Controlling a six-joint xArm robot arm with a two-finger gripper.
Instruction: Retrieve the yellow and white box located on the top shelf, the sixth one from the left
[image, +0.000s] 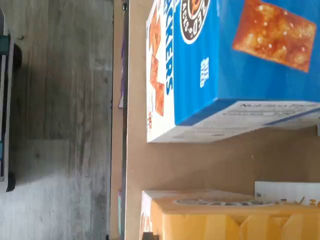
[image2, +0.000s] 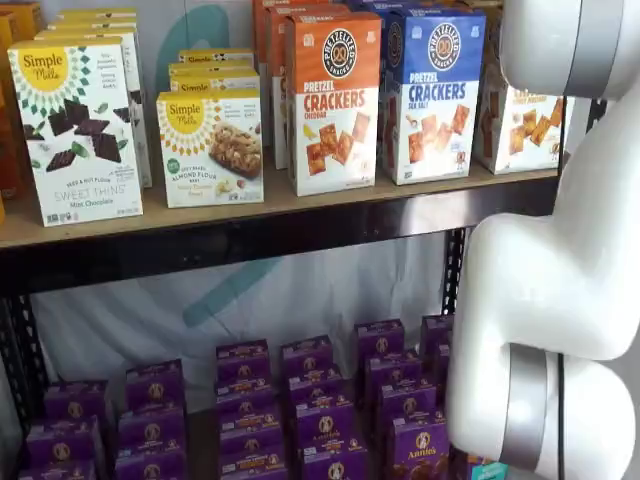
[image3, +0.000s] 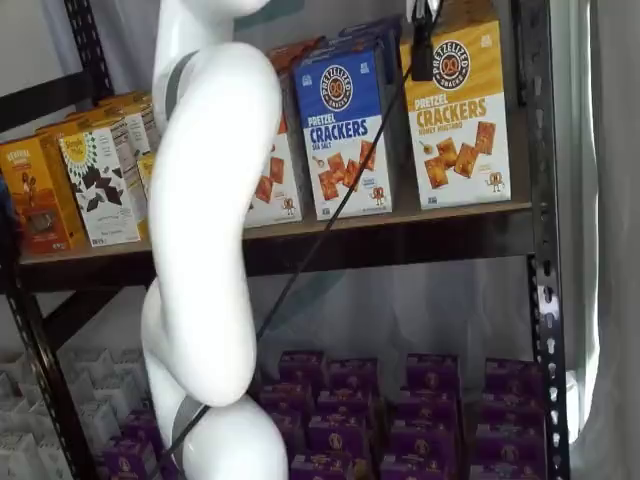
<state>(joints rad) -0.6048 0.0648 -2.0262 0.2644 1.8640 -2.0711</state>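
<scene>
The yellow and white box (image3: 455, 110) stands at the right end of the top shelf (image3: 400, 218), just left of a black upright. In a shelf view only its lower part (image2: 515, 125) shows behind my white arm. The wrist view looks down on its yellow top (image: 225, 220), beside the blue-topped box (image: 240, 55). My gripper (image3: 422, 55) shows only as one black finger with a cable, hanging from the view's edge in front of the box's upper left corner. I cannot tell whether the fingers are closed on the box.
Left of the target stand a blue-topped cracker box (image2: 430, 95) and an orange-topped one (image2: 335, 100), then Simple Mills boxes (image2: 210, 145). Rows of purple boxes (image2: 300, 410) fill the lower shelf. My white arm (image3: 210, 230) stands in front of the shelves.
</scene>
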